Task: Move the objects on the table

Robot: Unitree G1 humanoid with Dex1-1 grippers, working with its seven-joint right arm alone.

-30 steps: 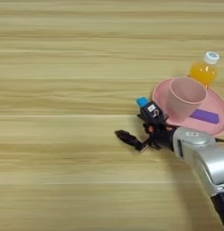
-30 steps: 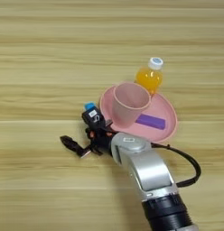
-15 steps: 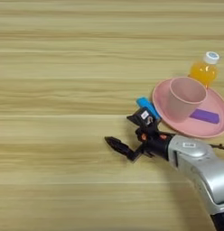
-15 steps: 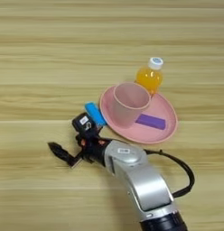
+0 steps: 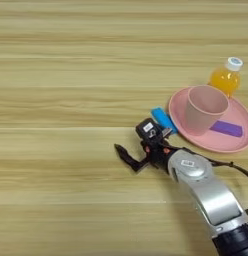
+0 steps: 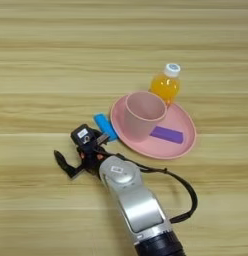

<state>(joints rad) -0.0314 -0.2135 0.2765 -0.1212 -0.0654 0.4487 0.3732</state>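
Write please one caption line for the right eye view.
Right gripper open beside blue block; cup and purple block on pink plate.

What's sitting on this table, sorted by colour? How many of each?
Pink: 2, the cup and the plate
Purple: 1, the flat block
Blue: 1, the small block
Orange: 1, the juice bottle
Total: 5
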